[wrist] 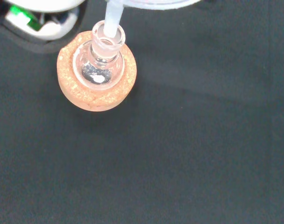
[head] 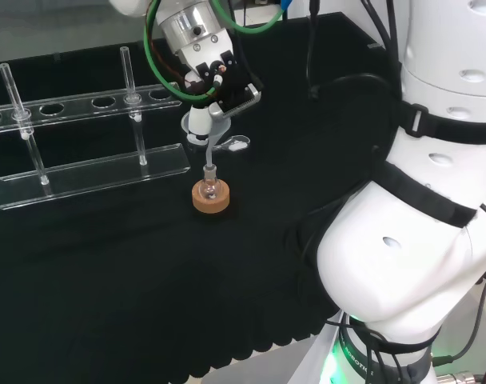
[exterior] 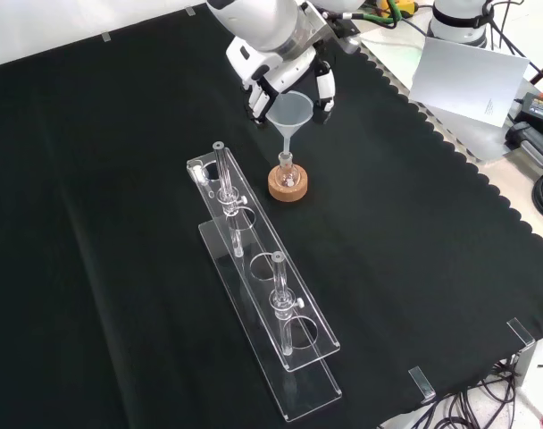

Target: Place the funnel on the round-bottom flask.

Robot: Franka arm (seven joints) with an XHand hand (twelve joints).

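A: Funnel (exterior: 292, 114) work now, so start with the big picture. The arm hangs over the far part of the black cloth (exterior: 120, 179) in the front view, and the hand (exterior: 285, 76) has its fingers curled round the funnel's wide cone, pinching it at the rim. A clear rack (exterior: 263, 295) with two glass tubes stands close by, nearer the front camera, so keep clear of it.

B: And the flask (wrist: 99, 70)?

A: It sits upright in its cork ring (wrist: 96, 74) directly under the funnel. From the wrist camera, the funnel's stem (wrist: 111, 21) has its tip right at the flask's mouth, seemingly just inside the neck; I cannot tell how deep it goes.

B: So what makes this step go well?

A: Keep the stem upright and centred in the neck, then lower straight down until the cone's taper rests on the glass lip. In the head view the stem looks a touch slanted, so I would square it first; a sideways push could tip the flask off the ring.

B: When should the fingers let go?

A: Only once the funnel bears on the flask. Then they should spread evenly and lift straight up, so nothing drags the rim.
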